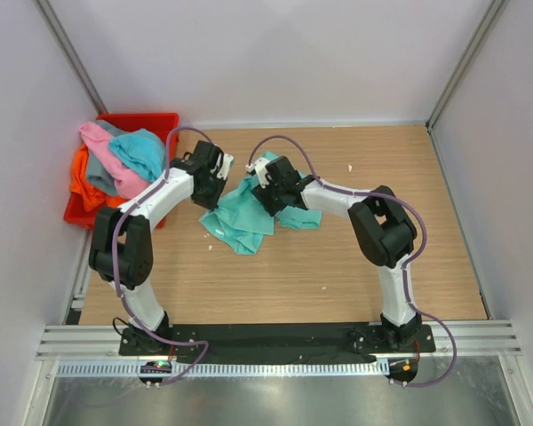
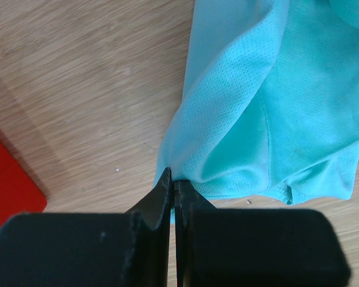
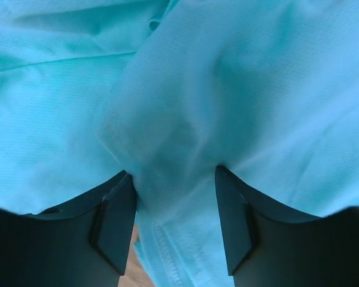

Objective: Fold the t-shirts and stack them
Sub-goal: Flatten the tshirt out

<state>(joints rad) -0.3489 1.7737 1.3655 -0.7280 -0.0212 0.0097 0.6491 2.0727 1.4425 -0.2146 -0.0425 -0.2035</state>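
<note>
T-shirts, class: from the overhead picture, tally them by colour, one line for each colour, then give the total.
mint green shirt: 1
pink shirt: 1
turquoise shirt: 1
orange shirt: 1
grey shirt: 1
Total: 5

The left arm (image 1: 158, 199) and right arm (image 1: 338, 197) have white tubular links and bulky black joints, bolted to a black base plate (image 1: 275, 335) at the bottom of the frame. A purple cable (image 1: 115, 248) loops along each. The left end effector (image 2: 172, 186) and right end effector (image 3: 175, 179) have matte black, wedge-tipped fingers.
</note>
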